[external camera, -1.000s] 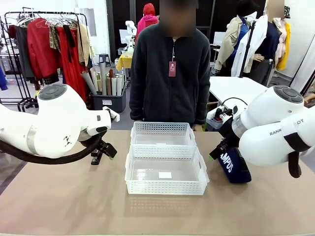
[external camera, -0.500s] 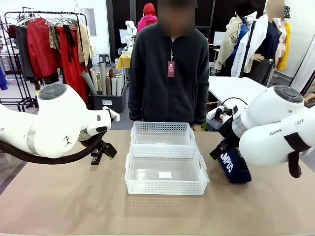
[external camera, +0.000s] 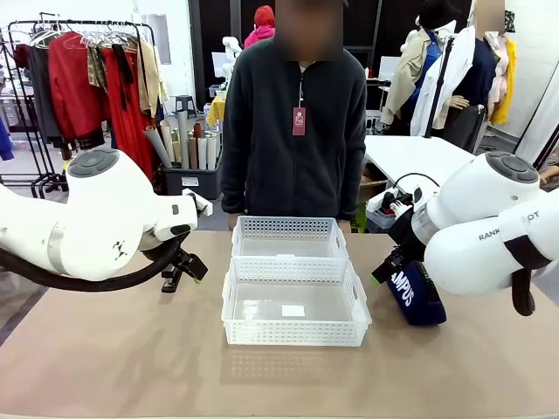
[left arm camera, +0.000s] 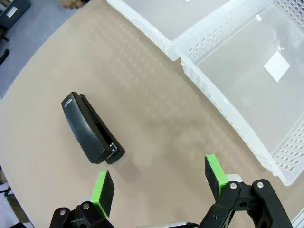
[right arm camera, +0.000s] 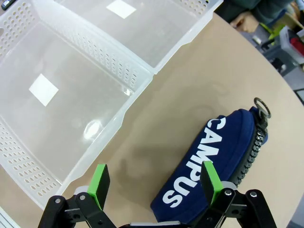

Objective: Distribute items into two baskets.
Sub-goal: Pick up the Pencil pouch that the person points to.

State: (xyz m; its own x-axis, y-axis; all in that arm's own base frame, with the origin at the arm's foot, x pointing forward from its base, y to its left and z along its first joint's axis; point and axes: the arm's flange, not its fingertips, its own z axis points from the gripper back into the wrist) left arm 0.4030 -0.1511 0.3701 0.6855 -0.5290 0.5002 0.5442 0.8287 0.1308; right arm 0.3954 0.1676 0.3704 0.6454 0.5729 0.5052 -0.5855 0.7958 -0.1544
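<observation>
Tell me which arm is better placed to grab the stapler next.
Left. The left claw is open with the stapler lying just ahead of its fingers, on the left of the baskets. The right claw is open over the pouch on the baskets' other side.

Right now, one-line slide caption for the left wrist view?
Open left pincer over the table, stapler just ahead, two baskets alongside.

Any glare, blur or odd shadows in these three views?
Front view: sharp and evenly lit, with a faint reflection of the baskets on the table. Left wrist view: stapler crisp, dotted lattice shadow on the table beside the baskets. Right wrist view: small glare spot on a basket floor, pouch lettering legible, soft shadow beside it.
</observation>
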